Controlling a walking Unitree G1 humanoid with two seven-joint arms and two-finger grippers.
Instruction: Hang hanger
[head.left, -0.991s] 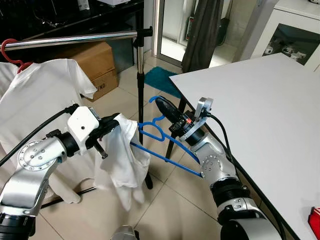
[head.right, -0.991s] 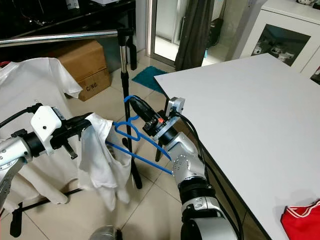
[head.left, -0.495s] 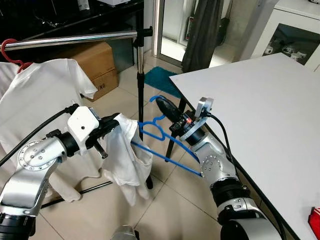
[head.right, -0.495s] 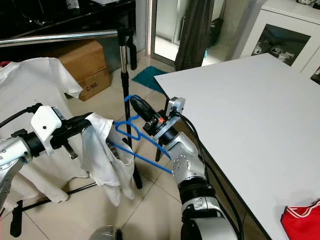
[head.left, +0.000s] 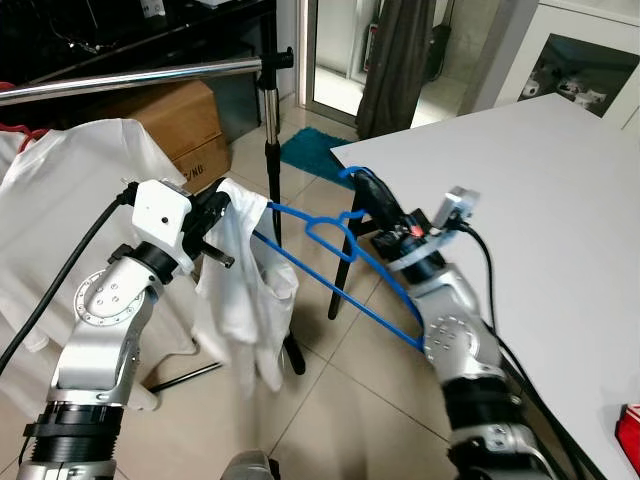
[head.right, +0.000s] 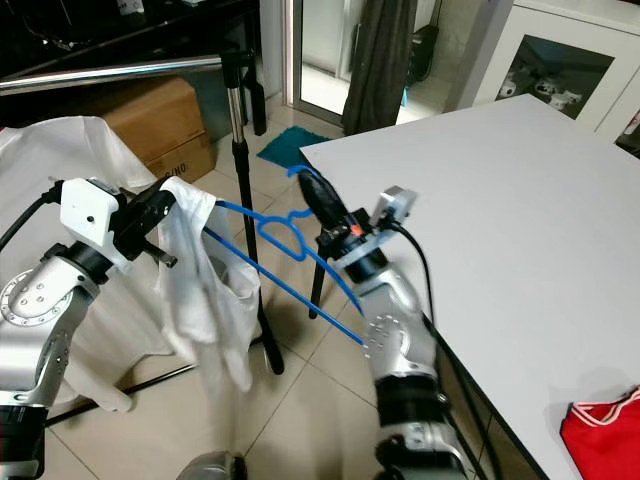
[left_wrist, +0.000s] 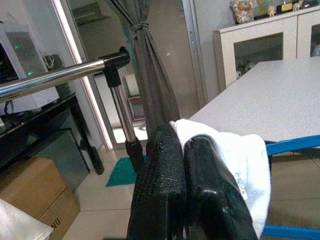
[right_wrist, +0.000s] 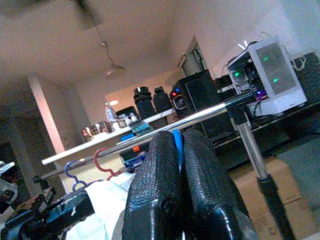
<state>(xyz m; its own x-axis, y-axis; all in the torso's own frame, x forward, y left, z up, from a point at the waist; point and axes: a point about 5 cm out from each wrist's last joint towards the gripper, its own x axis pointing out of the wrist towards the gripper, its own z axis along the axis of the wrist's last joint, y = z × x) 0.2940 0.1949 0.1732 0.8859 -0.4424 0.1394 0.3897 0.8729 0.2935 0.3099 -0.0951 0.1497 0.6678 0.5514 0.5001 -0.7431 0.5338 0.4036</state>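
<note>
A blue hanger (head.left: 330, 268) slants from my left gripper down toward my right forearm. My right gripper (head.left: 366, 186) is shut on its neck just below the hook, beside the table corner. A white garment (head.left: 245, 290) is draped over the hanger's far end and hangs limp. My left gripper (head.left: 222, 203) is shut on the top of that cloth, and its black fingers (left_wrist: 165, 185) pinch the white fabric. The metal rail (head.left: 140, 77) runs above and behind my left arm, with its end (left_wrist: 112, 60) close ahead of the left gripper. The right fingers (right_wrist: 200, 190) clamp a blue sliver of the hanger.
A white shirt (head.left: 60, 200) hangs on the rail at the left. The rail's stand pole (head.left: 271, 140) rises behind the garment. A white table (head.left: 520, 170) takes up the right side. A cardboard box (head.left: 180, 120), a teal mat (head.left: 310, 150) and a dark curtain (head.left: 395, 60) lie beyond.
Both grippers have risen, lifting the hanger and the garment nearer to rail height. The right wrist has swung to the right over the table corner. The camera has shifted slightly.
</note>
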